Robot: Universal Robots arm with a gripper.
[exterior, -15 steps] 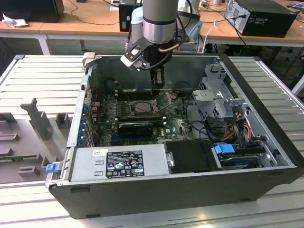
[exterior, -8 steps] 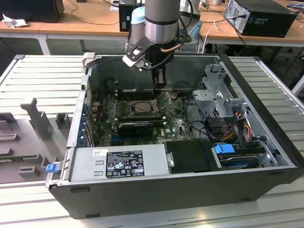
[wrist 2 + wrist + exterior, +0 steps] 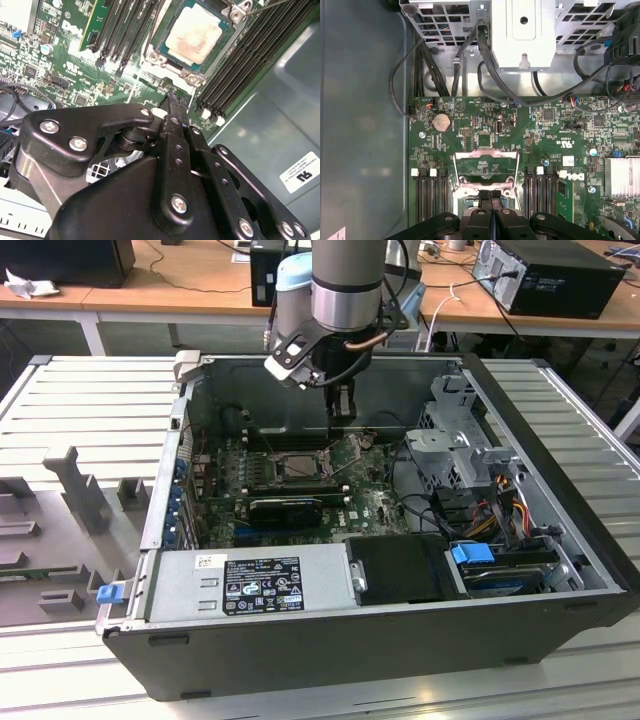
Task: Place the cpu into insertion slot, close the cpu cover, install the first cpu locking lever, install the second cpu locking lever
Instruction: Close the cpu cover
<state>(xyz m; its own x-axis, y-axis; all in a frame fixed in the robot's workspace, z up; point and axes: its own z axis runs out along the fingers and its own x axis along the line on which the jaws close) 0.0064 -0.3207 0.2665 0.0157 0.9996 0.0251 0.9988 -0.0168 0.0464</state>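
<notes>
Already seated: the cpu [image 3: 192, 32] lies flat in the insertion slot [image 3: 270, 468] on the green motherboard [image 3: 470, 125], silvery-beige top facing up; memory slots [image 3: 427, 195] run along both sides of the socket. The cpu cover [image 3: 486, 154] is not down; in the first wrist view it stands tilted up from one socket edge, with board showing through its square cut-out. The gripper [image 3: 490, 197] hangs just beside the foot of the raised cover, pointing down into the case; its jaws are pressed together, with nothing visible between them. In the second wrist view the black fingertips [image 3: 172, 102] sit near the socket's corner, apart from the chip. Beyond: coin cell [image 3: 440, 121], grey drive cage [image 3: 522, 30], the open computer case [image 3: 400, 640] on a ribbed table [image 3: 80, 400].
</notes>
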